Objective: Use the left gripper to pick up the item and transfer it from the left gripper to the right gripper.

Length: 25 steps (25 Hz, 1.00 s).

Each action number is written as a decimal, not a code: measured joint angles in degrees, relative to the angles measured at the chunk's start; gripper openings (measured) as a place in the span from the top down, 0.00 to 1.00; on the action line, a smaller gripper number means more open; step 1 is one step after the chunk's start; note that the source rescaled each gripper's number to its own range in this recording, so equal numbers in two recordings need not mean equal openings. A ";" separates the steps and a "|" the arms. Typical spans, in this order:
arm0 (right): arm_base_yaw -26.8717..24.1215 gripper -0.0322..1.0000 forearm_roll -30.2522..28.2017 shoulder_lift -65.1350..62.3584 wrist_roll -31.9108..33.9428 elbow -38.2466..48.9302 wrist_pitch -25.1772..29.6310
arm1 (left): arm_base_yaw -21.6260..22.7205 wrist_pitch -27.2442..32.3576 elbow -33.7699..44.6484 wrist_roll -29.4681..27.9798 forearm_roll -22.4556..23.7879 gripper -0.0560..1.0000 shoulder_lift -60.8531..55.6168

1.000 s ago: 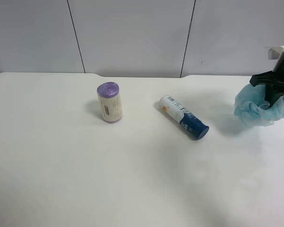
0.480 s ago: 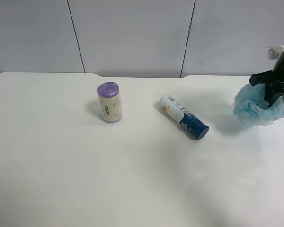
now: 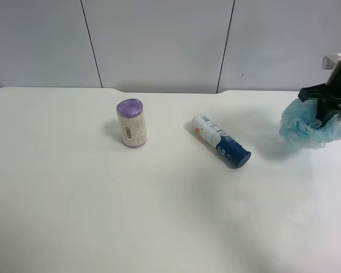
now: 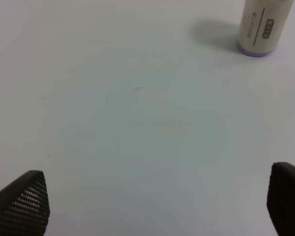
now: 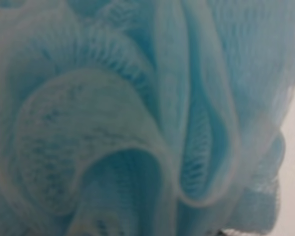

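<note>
The item, a ruffled light blue mesh bath pouf (image 3: 307,128), hangs just above the table at the exterior high view's right edge. My right gripper (image 3: 328,108), black jaws under a white housing, is shut on its top. The pouf fills the right wrist view (image 5: 137,113), so the jaws are hidden there. My left gripper (image 4: 155,206) is open and empty over bare table; only its two black fingertips (image 4: 19,201) show. The left arm is out of the exterior high view.
A purple-topped roll (image 3: 131,123) stands upright left of centre and also shows in the left wrist view (image 4: 262,27). A white-and-navy tube (image 3: 220,140) lies on the white table (image 3: 159,216) between the roll and the pouf. A grey wall stands behind.
The right gripper and the pouf have stayed at the same height. The roll and the tube have not moved.
</note>
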 joint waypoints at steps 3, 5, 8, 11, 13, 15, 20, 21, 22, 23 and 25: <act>0.00 0.94 0.00 0.00 0.00 0.00 -0.62 | -0.05 0.00 0.00 0.00 0.00 0.12 0.00; 0.00 0.94 0.00 0.00 0.00 0.00 -0.62 | -0.05 0.00 0.00 0.00 0.00 0.12 0.00; 0.00 0.94 0.00 0.00 0.00 0.00 -0.40 | -0.05 0.00 0.00 0.00 0.00 0.12 0.00; 0.00 0.94 0.24 0.00 0.00 0.00 0.33 | -0.05 0.00 0.00 0.00 0.00 0.12 0.00; 0.06 0.94 0.54 0.00 0.00 0.00 1.63 | -0.05 0.00 0.00 0.00 0.00 0.12 0.00; 0.06 0.94 1.00 0.00 0.00 0.00 2.74 | -0.05 0.00 0.00 0.00 0.00 0.12 0.00; 0.06 0.94 1.48 -0.18 0.00 2.49 3.74 | -0.05 0.00 0.00 0.00 0.00 0.12 0.00; 0.06 0.94 1.54 -0.33 0.00 4.03 3.32 | -0.05 0.00 0.00 0.00 0.00 0.12 0.00; 0.06 0.94 1.68 -0.55 0.00 5.82 2.58 | -0.05 0.00 0.00 0.00 0.00 0.12 0.00; 0.06 0.94 1.76 -0.98 0.00 7.78 1.34 | -0.05 0.00 0.00 0.00 0.00 0.12 0.00; 0.06 0.94 1.81 -2.45 0.00 11.55 -1.72 | -0.05 0.00 0.00 0.00 0.00 0.12 0.00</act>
